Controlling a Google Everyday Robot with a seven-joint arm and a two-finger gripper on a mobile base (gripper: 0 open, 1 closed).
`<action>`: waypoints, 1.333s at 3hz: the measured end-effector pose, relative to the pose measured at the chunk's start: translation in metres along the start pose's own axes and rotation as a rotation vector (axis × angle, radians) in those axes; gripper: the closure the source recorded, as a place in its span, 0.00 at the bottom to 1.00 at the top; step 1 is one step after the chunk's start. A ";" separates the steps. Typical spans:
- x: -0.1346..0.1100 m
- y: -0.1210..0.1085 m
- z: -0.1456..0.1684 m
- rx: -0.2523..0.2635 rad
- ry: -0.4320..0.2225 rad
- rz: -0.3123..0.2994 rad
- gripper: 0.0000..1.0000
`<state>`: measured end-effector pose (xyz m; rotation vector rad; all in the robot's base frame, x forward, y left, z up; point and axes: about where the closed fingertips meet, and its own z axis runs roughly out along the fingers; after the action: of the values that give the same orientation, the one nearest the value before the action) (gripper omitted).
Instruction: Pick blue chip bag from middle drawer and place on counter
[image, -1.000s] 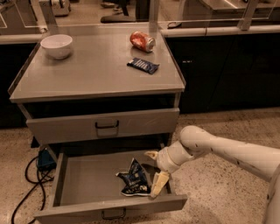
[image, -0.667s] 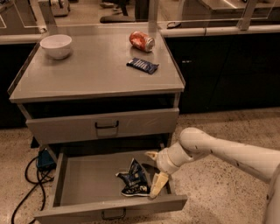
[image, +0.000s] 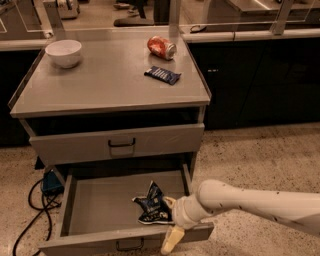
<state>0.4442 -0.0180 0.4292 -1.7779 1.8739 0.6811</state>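
The middle drawer is pulled out below the shut upper drawer front. The blue chip bag lies crumpled on the drawer floor near its front right corner. My gripper reaches in from the right on a white arm and stands open at the bag's right edge. One cream finger is at the bag's upper right, and the other finger hangs down over the drawer's front wall. The counter is the grey top of the cabinet above.
On the counter stand a white bowl at the back left, a tipped red can at the back right, and a small flat blue bar wrapper. Black cables lie on the floor left of the drawer.
The gripper has dropped lower, and its near finger now hangs over the drawer's front wall. The bag lies where it was.
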 end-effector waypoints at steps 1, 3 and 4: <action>0.006 0.016 0.013 0.019 0.001 0.068 0.00; -0.047 -0.043 -0.023 -0.026 -0.032 0.028 0.00; -0.045 -0.040 -0.018 -0.013 -0.040 0.030 0.00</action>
<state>0.4867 0.0032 0.4703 -1.7353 1.8772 0.7358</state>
